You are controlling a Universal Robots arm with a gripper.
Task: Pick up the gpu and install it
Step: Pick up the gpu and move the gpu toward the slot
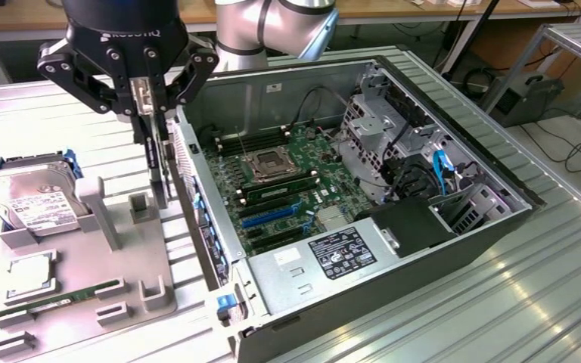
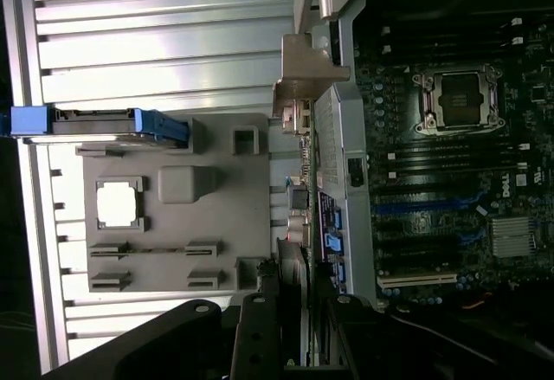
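The gpu [image 1: 153, 162] hangs on edge, a thin dark card held upright above the gap between the grey parts tray [image 1: 119, 249] and the open computer case [image 1: 392, 249]. My gripper [image 1: 147, 106] is shut on the card's upper edge, and the card's lower end is over the gap beside the tray. In the wrist view the gpu [image 2: 299, 215] runs edge-on away from my gripper [image 2: 299, 315], and its silver bracket [image 2: 305, 77] is at the near end, beside the case's rear wall. The motherboard [image 1: 281, 189] lies inside the case with blue expansion slots [image 1: 270, 215].
On the tray a hard drive in a blue frame [image 1: 28, 200] stands tilted, with a processor [image 1: 30, 272] and a green RAM stick [image 1: 58, 299] nearer the front. The case's rear wall [image 1: 205, 227] rises right beside the card. Drive cages and cables [image 1: 411, 159] fill the case's far side.
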